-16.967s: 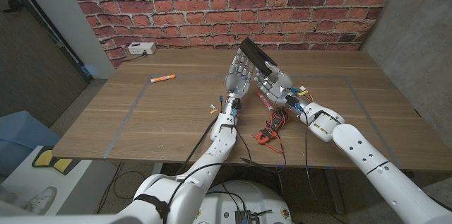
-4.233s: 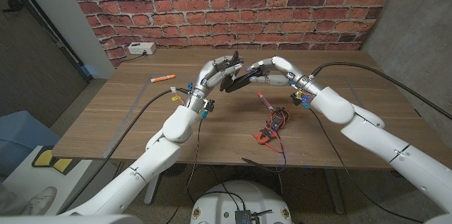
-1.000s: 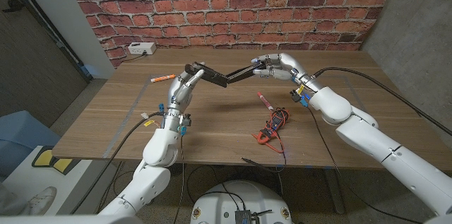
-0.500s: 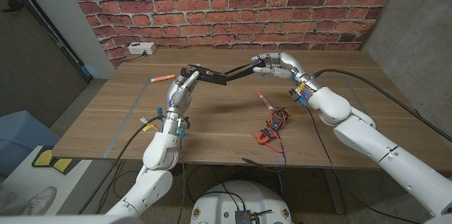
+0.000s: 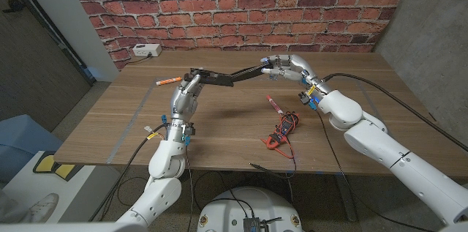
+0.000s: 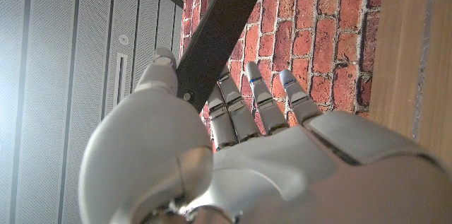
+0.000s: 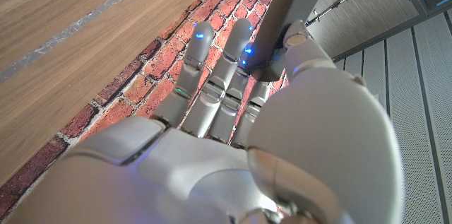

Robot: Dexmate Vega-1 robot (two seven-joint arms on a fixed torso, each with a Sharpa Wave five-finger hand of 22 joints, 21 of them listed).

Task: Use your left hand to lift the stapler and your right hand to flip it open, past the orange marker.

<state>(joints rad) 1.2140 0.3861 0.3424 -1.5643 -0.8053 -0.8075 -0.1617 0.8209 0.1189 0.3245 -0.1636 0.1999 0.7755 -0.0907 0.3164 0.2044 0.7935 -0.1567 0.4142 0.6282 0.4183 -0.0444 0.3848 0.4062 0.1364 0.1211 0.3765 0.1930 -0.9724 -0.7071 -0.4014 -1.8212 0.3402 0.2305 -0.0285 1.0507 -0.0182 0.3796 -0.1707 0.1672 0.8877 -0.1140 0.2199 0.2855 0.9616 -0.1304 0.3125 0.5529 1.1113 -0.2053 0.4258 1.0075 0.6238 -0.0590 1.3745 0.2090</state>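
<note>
The black stapler hangs above the table, swung wide open into a long, nearly straight bar. My left hand grips one end of it; in the left wrist view the dark bar runs up between thumb and fingers of the left hand. My right hand pinches the other end, and the right wrist view has the grey arm of the stapler held under the thumb of the right hand. The orange marker lies on the table just left of my left hand.
A red pen and a red-and-black bundle of wires lie on the table between my forearms. A white box sits at the back left by the brick wall. A black pen lies near the front edge.
My left hand has carried its end of the stapler further left toward the marker, and the stapler has spread flatter. My right hand has stayed in place.
</note>
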